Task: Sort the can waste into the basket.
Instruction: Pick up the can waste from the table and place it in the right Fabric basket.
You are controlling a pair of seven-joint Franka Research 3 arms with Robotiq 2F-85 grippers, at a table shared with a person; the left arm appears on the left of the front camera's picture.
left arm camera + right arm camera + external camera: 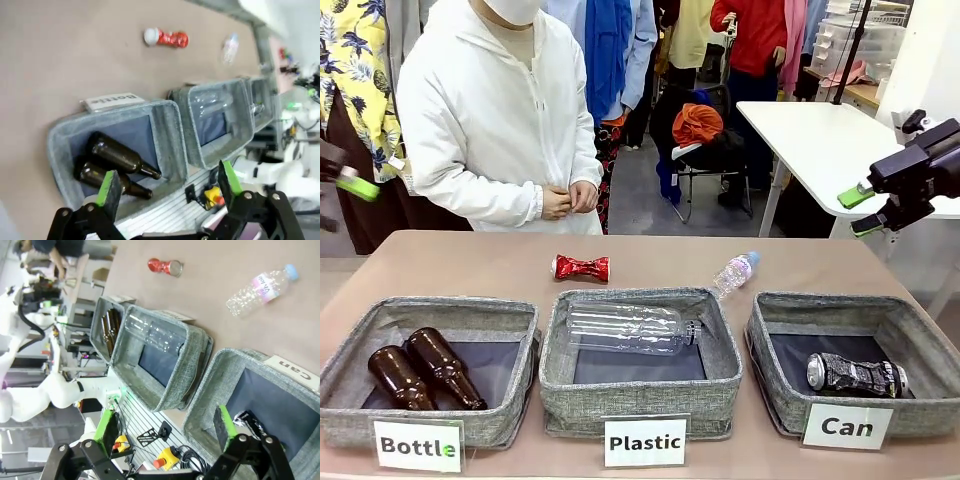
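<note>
Where the tan tabletop (470,262) runs to the picture's left edge, the left gripper (167,179) hangs in the air off the table, its green-padded fingers spread wide with nothing between them. Below it on the table sits the grey bin labelled "Bottle" (450,305), with two brown glass bottles (425,370) lying side by side inside. Across the table stands a person in a white hooded jacket (490,120), hands (570,200) clasped at the waist. The red crushed can (581,267) lies on its side on the bare surface, just beyond the middle bin labelled "Plastic" (640,395), which holds a large clear bottle (625,328). A small clear bottle (732,273) lies on the table beyond the gap between that bin and the basket labelled "Can" (775,390). The dark crushed can (855,374) lies inside that basket. Above and beyond it the right gripper (861,211) hovers, fingers parted and empty. Behind are a chair (705,150) heaped with clothes, hanging garments, and a white table (820,130).
</note>
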